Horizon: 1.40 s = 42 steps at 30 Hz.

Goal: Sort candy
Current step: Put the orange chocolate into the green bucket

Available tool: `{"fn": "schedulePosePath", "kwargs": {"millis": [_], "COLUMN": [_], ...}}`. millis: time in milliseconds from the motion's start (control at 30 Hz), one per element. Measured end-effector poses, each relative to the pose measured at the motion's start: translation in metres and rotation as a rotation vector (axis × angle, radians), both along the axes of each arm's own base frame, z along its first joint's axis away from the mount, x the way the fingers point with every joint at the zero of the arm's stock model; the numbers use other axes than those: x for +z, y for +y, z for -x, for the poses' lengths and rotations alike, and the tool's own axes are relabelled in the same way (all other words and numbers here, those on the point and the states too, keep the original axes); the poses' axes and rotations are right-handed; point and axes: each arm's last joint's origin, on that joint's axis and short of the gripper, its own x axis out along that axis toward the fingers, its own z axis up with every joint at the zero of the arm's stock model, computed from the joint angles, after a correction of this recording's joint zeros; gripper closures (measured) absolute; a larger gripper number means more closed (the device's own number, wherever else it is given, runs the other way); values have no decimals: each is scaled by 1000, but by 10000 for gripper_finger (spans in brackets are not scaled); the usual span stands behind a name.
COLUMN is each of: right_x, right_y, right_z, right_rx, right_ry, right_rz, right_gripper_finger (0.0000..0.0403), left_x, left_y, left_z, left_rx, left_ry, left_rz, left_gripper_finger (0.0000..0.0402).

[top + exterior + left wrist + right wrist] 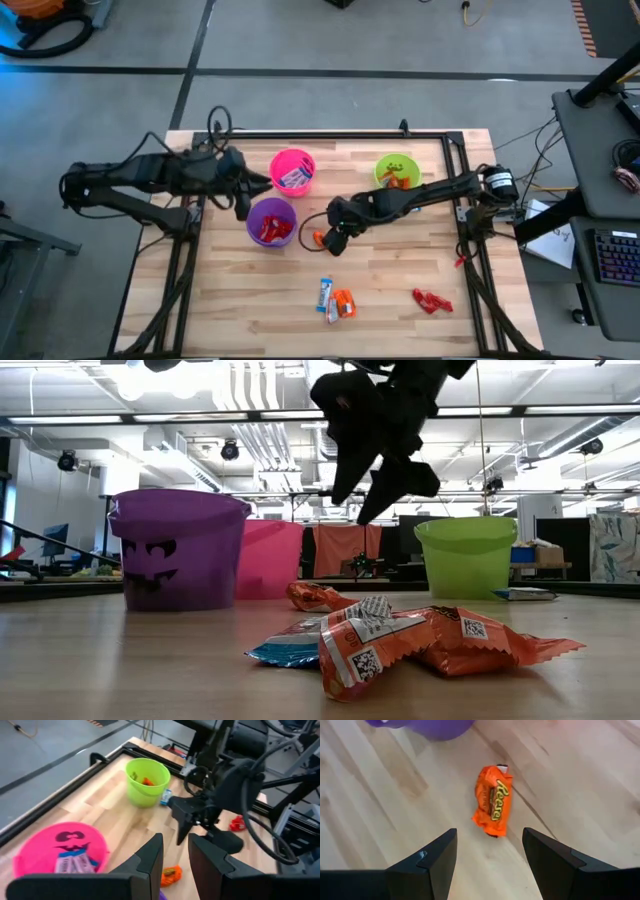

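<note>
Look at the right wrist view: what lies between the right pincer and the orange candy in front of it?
Only bare wooden table. The right pincer stands open, and nothing sits between its fingers and the orange Reese's candy, as the right wrist view shows.

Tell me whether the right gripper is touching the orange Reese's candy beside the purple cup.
Apart. The right wrist view shows the right gripper open, with bare table between its fingers and the orange Reese's candy; in the low view it hangs above the table.

Dark arms [150,178], blk cables — matte jaws
</note>
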Motion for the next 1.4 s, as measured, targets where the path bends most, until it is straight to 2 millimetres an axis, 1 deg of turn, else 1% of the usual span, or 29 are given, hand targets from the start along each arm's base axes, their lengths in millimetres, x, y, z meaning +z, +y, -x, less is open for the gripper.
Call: {"fn": "schedulePosePath", "kwargs": {"millis": [167, 333, 433, 533, 600, 667, 967, 1133, 1233, 1300, 1400], "right_x": [-14, -22, -29, -43, -55, -61, -76, -91, -96, -98, -98], "right_y": [4, 5, 6, 10, 11, 11, 11, 12, 13, 13, 13], "right_z": [2, 0, -5, -12, -13, -15, -17, -20, -23, -24, -24], "right_rx": [-15, -31, -36, -26, -37, -55, -59, -51, -41, -41, -42], "right_ry": [-21, -64, -81, -68, -26, -6, 33, 59, 69, 77, 80], "right_rz": [-4, -3, -4, 0, -4, -12, -9, 5, 15, 14, 14], "right_gripper_finger": [183, 183, 183, 183, 183, 183, 184, 184, 184, 188, 207], "left_x": [-2, 1, 1, 0, 0, 0, -3, -4, -4, -4, -5], "left_y": [-12, -16, -16, -16, -16, -16, -16, -16, -16, -16, -16], "left_z": [-3, -2, -2, -2, -2, -2, -2, -3, -3, -3, -3], "left_rx": [-12, -9, -11, -10, -8, -9, -10, -10, 9, 13, 13], "left_ry": [-33, -53, -54, -52, -49, -46, -24, -19, -19, -19, -16], "left_rz": [3, 10, 9, 10, 15, 15, 9, 2, -9, -10, -11], "left_gripper_finger": [326, 326, 326, 326, 326, 326, 326, 326, 326, 326, 326]}}
